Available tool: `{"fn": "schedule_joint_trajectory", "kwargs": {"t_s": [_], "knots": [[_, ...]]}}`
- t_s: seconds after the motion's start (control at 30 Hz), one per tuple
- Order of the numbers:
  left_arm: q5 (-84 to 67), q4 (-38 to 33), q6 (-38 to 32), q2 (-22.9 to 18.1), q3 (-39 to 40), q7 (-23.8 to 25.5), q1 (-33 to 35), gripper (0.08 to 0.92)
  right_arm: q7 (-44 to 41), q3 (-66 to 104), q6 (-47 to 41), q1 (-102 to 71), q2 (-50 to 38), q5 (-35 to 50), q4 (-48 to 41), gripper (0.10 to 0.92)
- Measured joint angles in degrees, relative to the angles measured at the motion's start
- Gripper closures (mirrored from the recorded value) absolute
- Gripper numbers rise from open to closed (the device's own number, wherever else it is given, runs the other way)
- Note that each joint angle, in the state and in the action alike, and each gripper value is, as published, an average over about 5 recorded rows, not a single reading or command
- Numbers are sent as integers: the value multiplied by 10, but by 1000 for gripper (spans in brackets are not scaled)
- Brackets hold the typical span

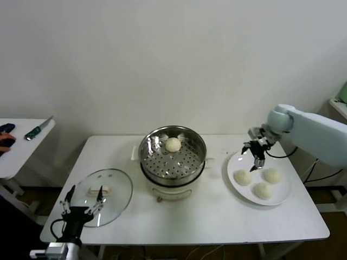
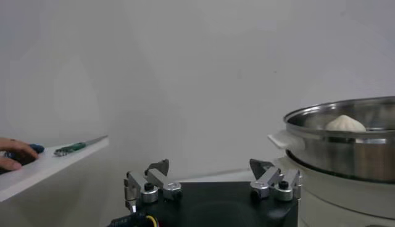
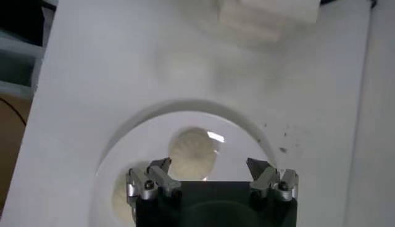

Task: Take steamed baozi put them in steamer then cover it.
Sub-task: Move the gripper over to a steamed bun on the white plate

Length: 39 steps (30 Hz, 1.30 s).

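The shiny steamer [image 1: 172,160] stands mid-table on its white base, with one baozi [image 1: 173,144] on its perforated floor. Three more baozi [image 1: 242,177] lie on a white plate [image 1: 283,196] at the right. My right gripper [image 1: 256,155] hovers open over the plate's rear edge, empty. From its wrist, one baozi [image 3: 192,154] lies just beyond the open right gripper [image 3: 210,164]. The glass cover [image 1: 116,201] lies flat at the front left, white handle up. My left gripper [image 1: 82,208] is open and empty at the cover's near edge. The left wrist view shows the left gripper [image 2: 210,165] and the steamer [image 2: 345,145] beyond it.
A small side table [image 1: 19,149] stands to the left with a green-handled knife [image 1: 38,130] on it and a person's hand [image 1: 4,142] at its edge. The table's front edge runs just behind my left gripper. A wall closes the back.
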Motion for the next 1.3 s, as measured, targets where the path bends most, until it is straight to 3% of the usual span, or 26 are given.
{"fn": "schedule_joint_trajectory", "kwargs": {"t_s": [0.5, 1.1, 1.3], "knots": [[4, 1, 0, -5, -1, -1, 2, 177, 3, 128, -4, -143, 30, -84, -84, 203], [8, 8, 0, -4, 0, -1, -5, 177, -7, 199, 18, -185, 89, -136, -170, 203], [9, 8, 1, -5, 0, -2, -5, 177, -13, 203, 21, -185, 98, -137, -185, 261]]}}
